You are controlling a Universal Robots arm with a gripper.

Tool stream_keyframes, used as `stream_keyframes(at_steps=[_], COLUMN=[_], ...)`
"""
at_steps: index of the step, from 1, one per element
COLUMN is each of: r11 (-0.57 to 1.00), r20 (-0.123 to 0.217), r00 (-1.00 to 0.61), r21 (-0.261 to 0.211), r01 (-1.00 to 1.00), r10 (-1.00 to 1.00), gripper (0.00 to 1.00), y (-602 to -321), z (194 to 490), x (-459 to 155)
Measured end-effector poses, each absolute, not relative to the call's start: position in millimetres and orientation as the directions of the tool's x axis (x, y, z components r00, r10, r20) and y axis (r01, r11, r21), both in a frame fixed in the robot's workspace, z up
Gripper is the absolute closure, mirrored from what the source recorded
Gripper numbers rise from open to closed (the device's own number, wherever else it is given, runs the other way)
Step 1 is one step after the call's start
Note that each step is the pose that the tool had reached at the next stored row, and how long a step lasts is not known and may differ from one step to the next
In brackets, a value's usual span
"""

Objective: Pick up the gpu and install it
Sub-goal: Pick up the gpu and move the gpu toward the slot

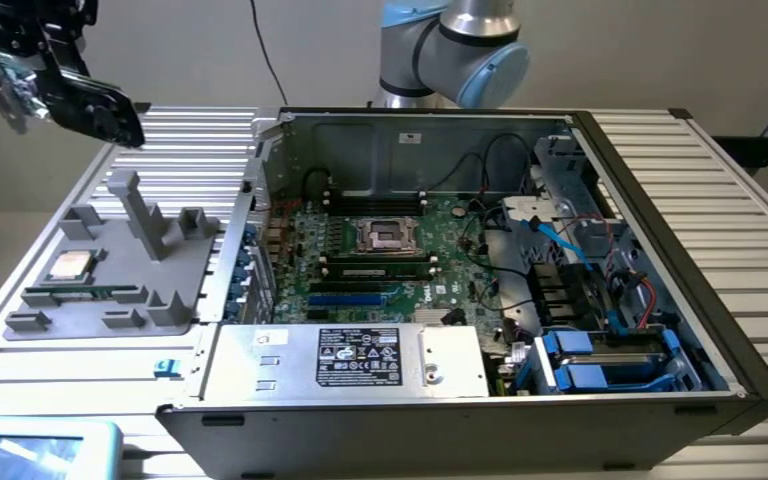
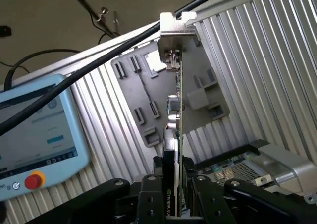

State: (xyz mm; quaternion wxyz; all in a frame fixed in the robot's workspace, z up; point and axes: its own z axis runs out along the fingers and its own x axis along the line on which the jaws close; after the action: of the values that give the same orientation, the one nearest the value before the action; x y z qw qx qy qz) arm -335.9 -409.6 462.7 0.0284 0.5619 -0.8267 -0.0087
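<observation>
Computer case [image 1: 424, 435] lies open on the table [image 1: 744, 200]. Inside the case, a power box [image 1: 344, 360] sits against the near wall, with the main board [image 1: 384, 260] behind it. Beside the case, on the exterior view's left: a holder [image 1: 177, 270] carrying a chip [image 1: 69, 265] and a memory stick [image 1: 84, 293]. Behind the case: the arm [image 1: 458, 50]. Off the case's far corner on that side, above the table: the gpu [image 2: 176, 135], clasped in the gripper [image 2: 173, 199]. Off its near corner: a control tablet [image 1: 31, 450].

Robotics lab: opened computer case [image 1: 398, 150]
</observation>
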Motion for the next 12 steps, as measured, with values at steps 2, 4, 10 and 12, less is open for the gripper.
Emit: stream_keyframes(at_steps=[2, 4, 10, 12], r11=[0.334, 0.299, 0.194, 0.157], r20=[0.037, 0.037, 0.037, 0.037], r00=[-0.333, -0.297, -0.192, -0.156], r21=[0.046, 0.046, 0.046, 0.046], r01=[-0.941, -0.953, -0.980, -0.986], r10=[-0.942, -0.954, -0.981, -0.987], gripper=[0.75, 0.75, 0.75, 0.75], y=[-409.6, -409.6, -409.6, -409.6], z=[462.7, 462.7, 462.7, 462.7], x=[-335.9, -335.9, -335.8, -335.9])
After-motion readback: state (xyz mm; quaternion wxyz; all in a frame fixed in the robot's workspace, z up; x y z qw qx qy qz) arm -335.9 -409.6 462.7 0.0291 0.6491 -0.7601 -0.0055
